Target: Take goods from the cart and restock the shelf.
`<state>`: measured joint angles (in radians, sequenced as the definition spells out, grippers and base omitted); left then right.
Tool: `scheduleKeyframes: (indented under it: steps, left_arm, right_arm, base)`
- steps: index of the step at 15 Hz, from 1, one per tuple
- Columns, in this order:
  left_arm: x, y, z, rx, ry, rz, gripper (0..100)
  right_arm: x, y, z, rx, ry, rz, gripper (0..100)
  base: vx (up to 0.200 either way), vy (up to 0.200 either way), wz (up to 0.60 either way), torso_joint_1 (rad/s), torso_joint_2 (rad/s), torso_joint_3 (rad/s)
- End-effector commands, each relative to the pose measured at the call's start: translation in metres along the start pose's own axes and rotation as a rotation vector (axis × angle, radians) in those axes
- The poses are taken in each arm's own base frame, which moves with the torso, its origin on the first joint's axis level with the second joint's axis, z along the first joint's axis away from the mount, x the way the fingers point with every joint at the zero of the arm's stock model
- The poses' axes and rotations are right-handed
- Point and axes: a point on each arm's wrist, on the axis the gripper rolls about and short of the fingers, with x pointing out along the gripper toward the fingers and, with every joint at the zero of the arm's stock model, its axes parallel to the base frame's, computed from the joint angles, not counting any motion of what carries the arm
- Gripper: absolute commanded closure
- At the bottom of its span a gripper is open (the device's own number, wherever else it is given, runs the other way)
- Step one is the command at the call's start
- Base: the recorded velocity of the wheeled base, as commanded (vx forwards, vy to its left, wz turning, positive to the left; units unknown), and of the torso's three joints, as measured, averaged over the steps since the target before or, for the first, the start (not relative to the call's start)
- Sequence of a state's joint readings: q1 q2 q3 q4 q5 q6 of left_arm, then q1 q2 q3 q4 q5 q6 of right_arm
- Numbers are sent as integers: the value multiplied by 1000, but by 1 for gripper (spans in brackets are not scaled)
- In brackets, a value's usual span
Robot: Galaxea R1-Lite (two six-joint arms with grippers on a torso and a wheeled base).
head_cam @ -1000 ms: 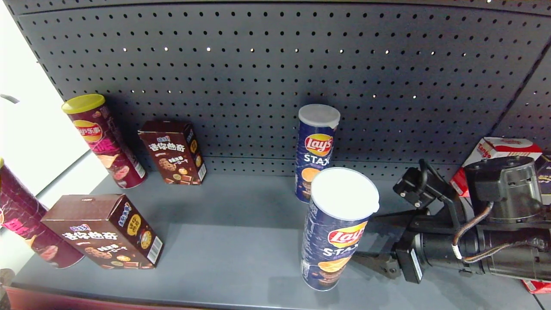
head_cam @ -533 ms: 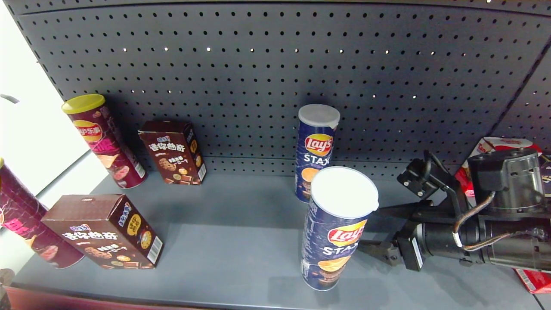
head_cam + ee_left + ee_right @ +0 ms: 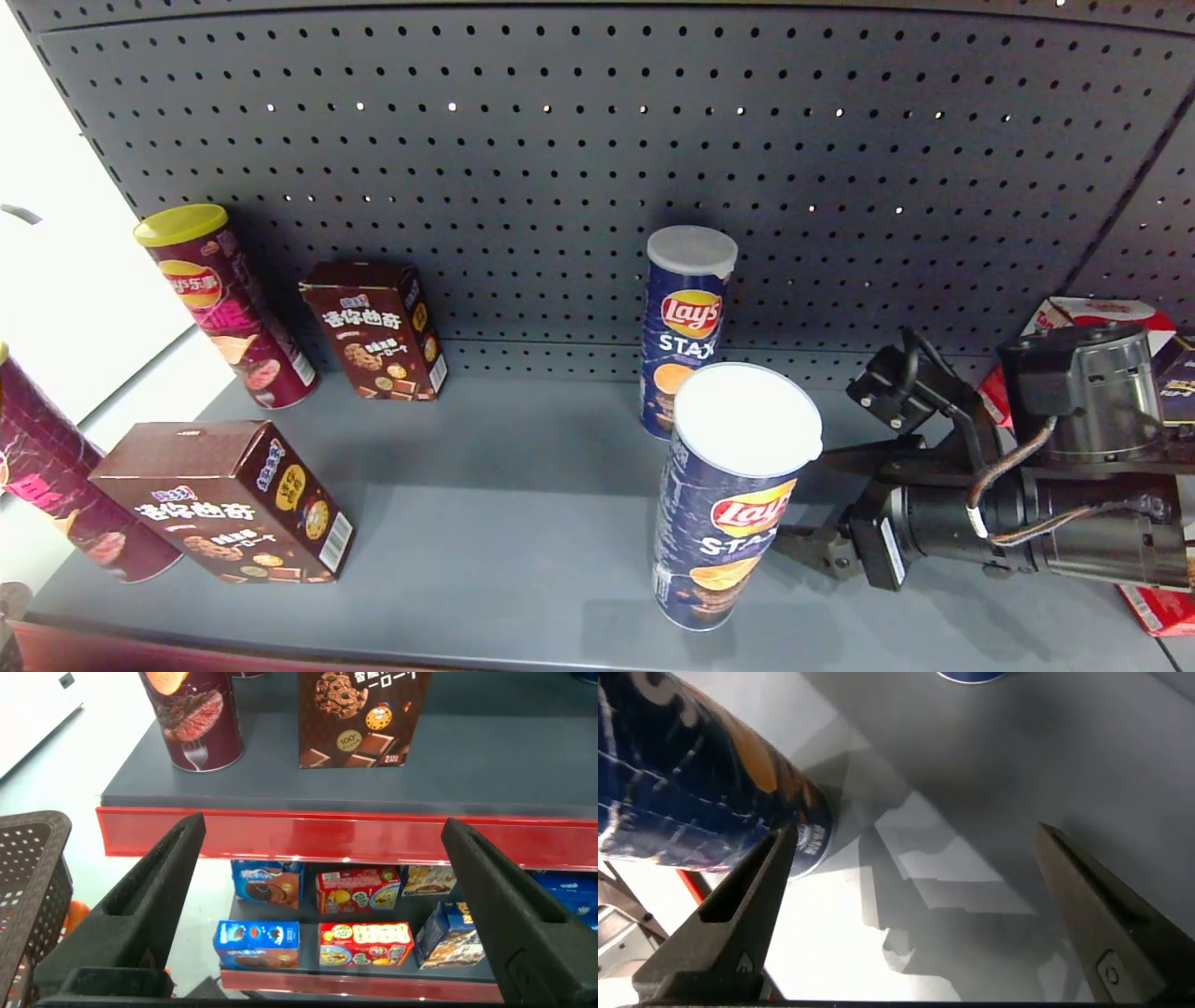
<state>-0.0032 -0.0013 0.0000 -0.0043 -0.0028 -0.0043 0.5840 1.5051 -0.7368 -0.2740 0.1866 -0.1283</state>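
My right hand point(image 3: 805, 497), spread wide, is hovering at 3 o'clock of the front chip can point(image 3: 738, 495), which is standing upright on the shelf point(image 3: 485, 504). Judging it light, stiff-walled, slick and tippy, I am favouring a mid-body hold.

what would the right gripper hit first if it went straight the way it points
Probably the front blue chips can, just ahead of the open right gripper; it sits toward one finger, which may touch first.
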Motion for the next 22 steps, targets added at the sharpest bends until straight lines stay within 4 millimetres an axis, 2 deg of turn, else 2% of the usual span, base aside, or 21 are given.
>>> scheduleKeyframes:
  steps: [1,7,10,15,22]
  left_arm:
    - [0,0,0,0,1,1,0]
    - [0,0,0,0,1,1,0]
    - [0,0,0,0,1,0,0]
    - [0,0,0,0,1,0,0]
    - [0,0,0,0,1,1,0]
  right_arm:
    - [0,5,1,-11,-4,19,0]
    - [-9,17,-10,-26,12,52,0]
    - [-13,10,-7,-14,-6,25,0]
    - [-2,0,2,-3,-11,-3,0]
    - [3,10,2,-21,0,36,0]
  base:
    - [0,0,0,0,0,0]
    - [0,0,0,0,0,0]
    - [0,0,0,0,0,0]
    - [0,0,0,0,0,0]
    - [0,0,0,0,0,0]
